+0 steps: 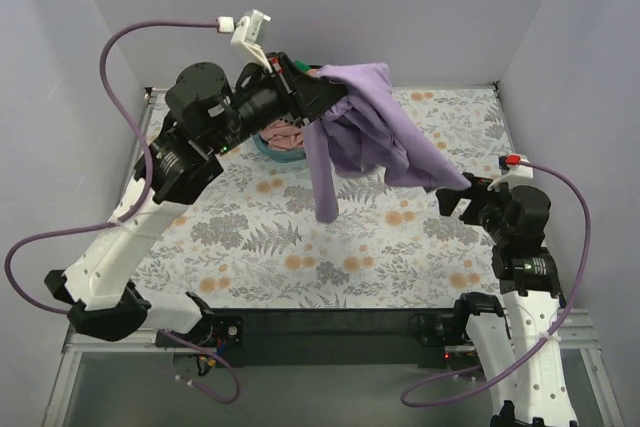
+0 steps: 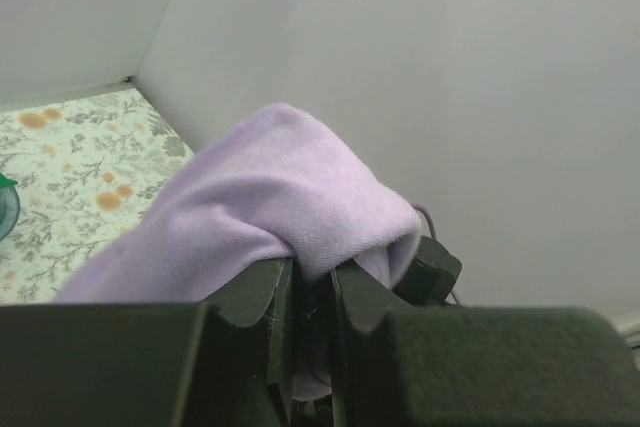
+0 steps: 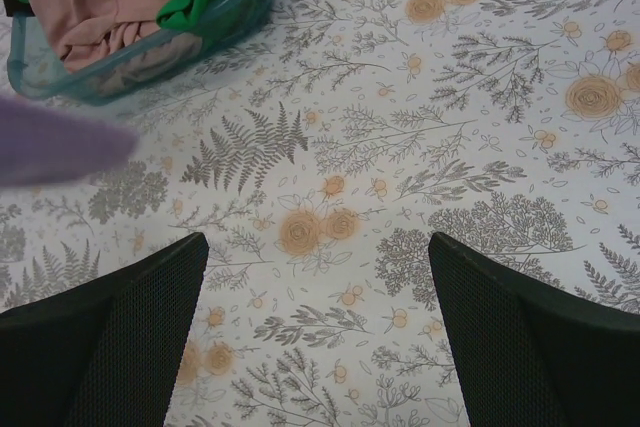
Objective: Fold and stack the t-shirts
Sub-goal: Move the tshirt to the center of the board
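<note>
Top external: one lavender t-shirt (image 1: 365, 122), one basket (image 1: 268, 150).

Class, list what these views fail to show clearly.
Top view: teal plastic basket mostly hidden behind left arm and hanging lavender cloth t-shirt.
Right wrist view: that t-shirt only a blur at the left; basket cut by top edge.
Left wrist view: left gripper hides the t-shirt's lower part.

basket (image 1: 271, 153) mostly hidden, purple shirt (image 3: 52, 143) blurred

Lab robot cell: white walls (image 1: 350, 7) (floral tablecloth (image 1: 260, 247)).
</note>
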